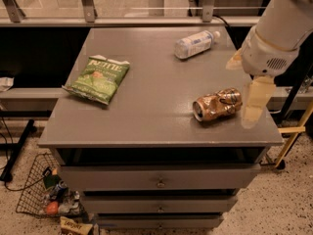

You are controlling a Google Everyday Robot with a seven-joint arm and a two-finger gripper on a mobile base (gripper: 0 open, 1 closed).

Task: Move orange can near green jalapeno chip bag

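Grey tabletop [156,106] is filling most of what I am seeing, sitting on a cabinet with 3 drawers [161,180] stacked under its near edge. On the right side of that top, close to the near edge, the orange can [217,104] is lying on its side. Its body is looking dented and its silver end is pointing left and toward the near edge.

The gripper [239,92] is hanging just off the can's right end, under a bulky white arm housing [274,38] that is coming in from the upper right. Its 2 pale yellowish fingers are standing spread apart. 1 finger [255,102] is pointing down beside the can's right end, over the table's right edge. The other is showing only as a tip farther back, above the tabletop. Nothing is sitting between them, and I cannot tell whether the near finger is touching the can or only hanging beside it.

The green jalapeno chip bag [98,78] is lying flat on the left side of the top, its white edge toward the far side, well apart from the can and the gripper. A clear plastic bottle [195,44] is lying on its side toward the far right, with its cap pointing right, apart from the can.

Down on the speckled floor at the near left, a wire basket [29,199] is holding some small items.
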